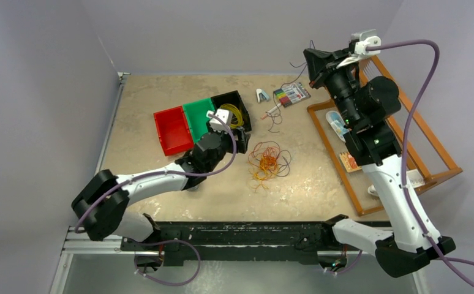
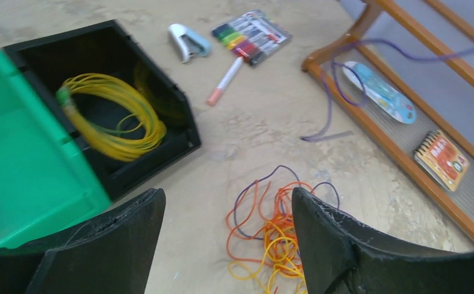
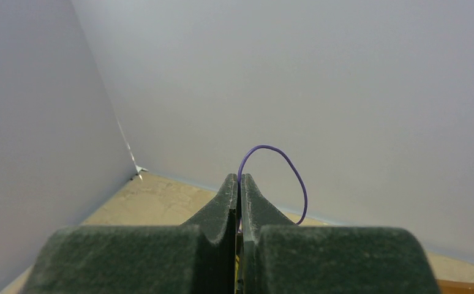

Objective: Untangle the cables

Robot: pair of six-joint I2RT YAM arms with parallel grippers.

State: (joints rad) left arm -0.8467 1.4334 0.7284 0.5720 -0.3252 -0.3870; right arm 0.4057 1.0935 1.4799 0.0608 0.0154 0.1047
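The left end effector has its fingers apart and holds nothing. Just under it, in the middle of the table, lie the tangled cables. The right end effector is pinched tight on a purple cable, high up near the far edge. I think it's best to go down slowly, grab one orange loop and pull gently.

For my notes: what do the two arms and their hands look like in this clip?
The left arm and right arm have white links, black joints and a lilac cord along each. The left hand and right hand each have two broad, dark, rough-surfaced fingers.
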